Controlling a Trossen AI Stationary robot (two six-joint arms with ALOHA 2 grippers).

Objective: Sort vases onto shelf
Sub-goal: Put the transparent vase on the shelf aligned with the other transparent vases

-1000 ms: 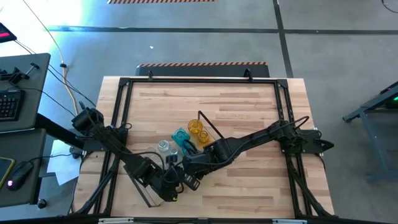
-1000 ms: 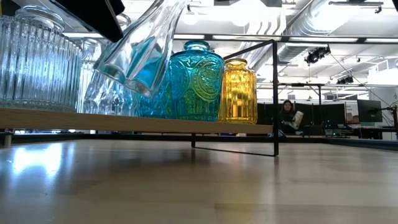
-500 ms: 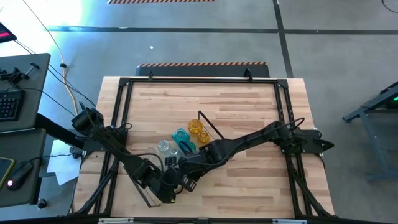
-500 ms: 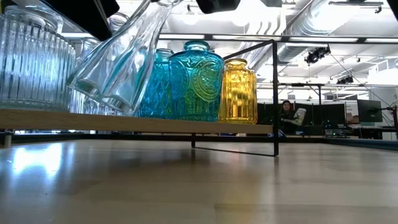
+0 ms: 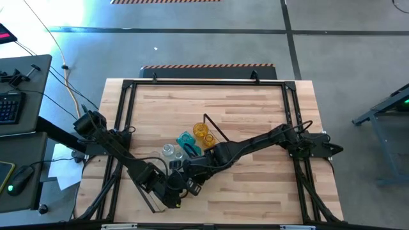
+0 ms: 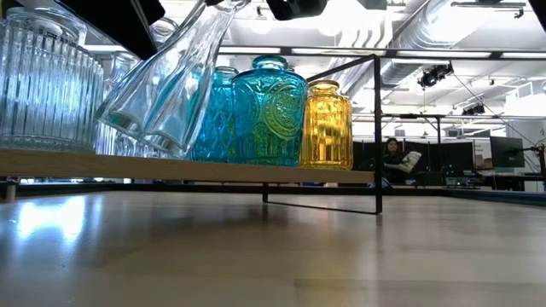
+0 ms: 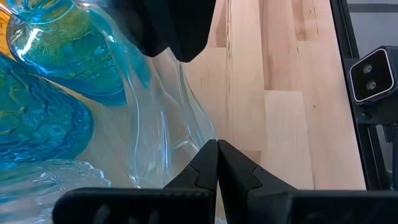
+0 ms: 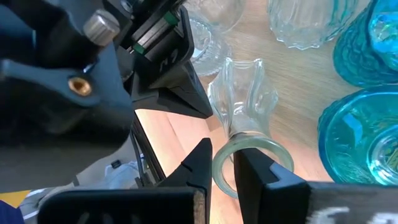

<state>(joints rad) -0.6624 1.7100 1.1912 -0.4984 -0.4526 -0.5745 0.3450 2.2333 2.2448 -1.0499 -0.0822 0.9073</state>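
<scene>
My right gripper (image 8: 224, 155) is shut on a clear flared vase (image 6: 166, 85) that hangs tilted just over the shelf board (image 6: 188, 167). On the board stand two teal vases (image 6: 269, 111), two amber vases (image 6: 327, 124) and a clear ribbed vase (image 6: 43, 85). My left gripper (image 7: 217, 144) is shut, its tips right beside the flared vase's wide lower body (image 7: 168, 118). In the high view both grippers meet near the table's front: left (image 5: 171, 191), right (image 5: 190, 183). My right gripper pinches the flared vase's mouth rim (image 8: 219, 167), one finger (image 8: 255, 174) in the mouth and the other (image 8: 200, 167) outside. The fingers slant down from above. The vase hangs tilted, neck up; whether its base (image 6: 141, 128) touches the board I cannot tell. My left gripper's shut tips stand at the vase's lower edge (image 7: 200, 134); whether they touch it I cannot tell.
Black wire frames (image 6: 377, 128) close the shelf's ends. More clear vases (image 8: 298, 25) crowd the board beside the held one. Bare tabletop (image 5: 255, 108) stretches to the far and right sides. A person sits far off in the room (image 6: 394, 158).
My right gripper has sunk a little and carried the flared vase down toward the clear ribbed vase. The vase's base has swung lower and closer to the shelf board. Most of this came in the first half second.
</scene>
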